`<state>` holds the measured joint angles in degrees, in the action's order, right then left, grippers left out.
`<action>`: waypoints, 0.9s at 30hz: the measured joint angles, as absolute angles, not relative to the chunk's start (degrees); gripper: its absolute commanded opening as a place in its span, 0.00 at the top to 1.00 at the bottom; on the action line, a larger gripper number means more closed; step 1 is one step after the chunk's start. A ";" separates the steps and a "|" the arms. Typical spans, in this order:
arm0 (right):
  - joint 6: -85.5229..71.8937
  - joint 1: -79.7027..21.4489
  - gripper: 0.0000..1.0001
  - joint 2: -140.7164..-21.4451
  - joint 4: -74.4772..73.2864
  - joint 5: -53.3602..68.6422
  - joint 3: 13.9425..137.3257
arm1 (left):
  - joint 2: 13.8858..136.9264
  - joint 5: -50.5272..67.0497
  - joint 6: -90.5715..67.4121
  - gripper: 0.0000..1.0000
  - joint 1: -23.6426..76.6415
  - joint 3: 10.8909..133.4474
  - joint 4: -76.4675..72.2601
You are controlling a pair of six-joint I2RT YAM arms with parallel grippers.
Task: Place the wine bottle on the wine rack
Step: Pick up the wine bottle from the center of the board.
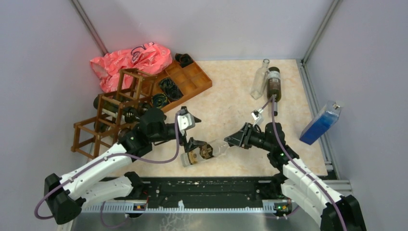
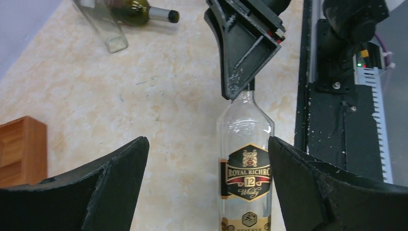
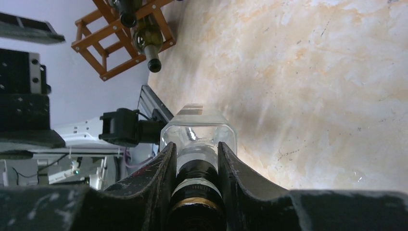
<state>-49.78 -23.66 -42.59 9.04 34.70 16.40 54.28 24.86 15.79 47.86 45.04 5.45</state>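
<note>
Spotter: Nearest you runs the black rail (image 1: 202, 192) at the table's near edge. Just beyond it is your wine bottle (image 1: 208, 150).

Operator: How does it look?

Spotter: Clear glass with a squarish body, on its side at the near middle of the table (image 1: 226, 106), neck pointing right. It carries a black and gold label (image 2: 248, 173) (the print reads whisky, mind you). Whether it rests on the table or hangs just above it, I can't tell.

Operator: And my grippers?

Spotter: Your right gripper (image 1: 236, 139) is clamped on the neck, with the dark cap (image 3: 195, 190) tucked between its fingers. Your left gripper (image 1: 190, 146) stands wide apart at the bottle's base end. Its near finger is over the body and the other well beyond it, gripping nothing.

Operator: Where's the rack?

Spotter: Your wine rack (image 1: 113, 113) is at the far left by the wall, all dark brown slats. Dark bottles (image 3: 149, 43) lie in its lower cells, necks toward the right. Your own left arm (image 1: 154, 127) lies between the bottle and the rack.

Operator: Anything else?

Spotter: An orange-brown tray (image 1: 190, 77) sits just beside the rack on its right, with a pink plastic bag (image 1: 132, 60) in the far left corner. At the far right a clear empty bottle (image 1: 260, 79) and a dark labelled bottle (image 1: 274, 85) lie side by side. A blue container (image 1: 320, 122) leans at the right wall.
</note>
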 measured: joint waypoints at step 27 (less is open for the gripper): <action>-56.16 -23.44 1.00 -39.29 10.24 27.05 13.10 | 71.96 16.67 23.29 0.21 55.86 34.09 -0.78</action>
<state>-56.16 -23.44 -39.29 10.24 27.05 13.10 71.96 16.67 23.29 55.86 34.09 -0.78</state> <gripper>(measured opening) 0.322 0.904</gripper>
